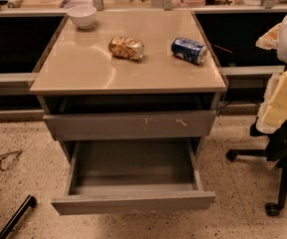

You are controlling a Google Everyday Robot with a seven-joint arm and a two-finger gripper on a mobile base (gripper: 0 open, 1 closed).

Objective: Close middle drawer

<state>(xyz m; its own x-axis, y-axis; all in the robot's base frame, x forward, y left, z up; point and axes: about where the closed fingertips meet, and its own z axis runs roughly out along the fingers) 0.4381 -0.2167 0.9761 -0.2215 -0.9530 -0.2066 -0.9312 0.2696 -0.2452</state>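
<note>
The middle drawer (133, 201) is the wide, shallow grey one. It is pulled far out of the grey cabinet (128, 86). Its plain flat front faces me, with a tiny pale scuff at the lower edge, and its inside (132, 166) is empty. Above it, the grey drawer front with white scratch marks (129, 125) stands out only a little from the cabinet. My gripper is in view at the right edge. No finger shows near either drawer.
On the cabinet top lie a white bowl (82, 16), a gold can (126, 48) and a blue can on its side (189, 50). An office chair stands at the right. A black leg (15, 215) lies at the bottom left.
</note>
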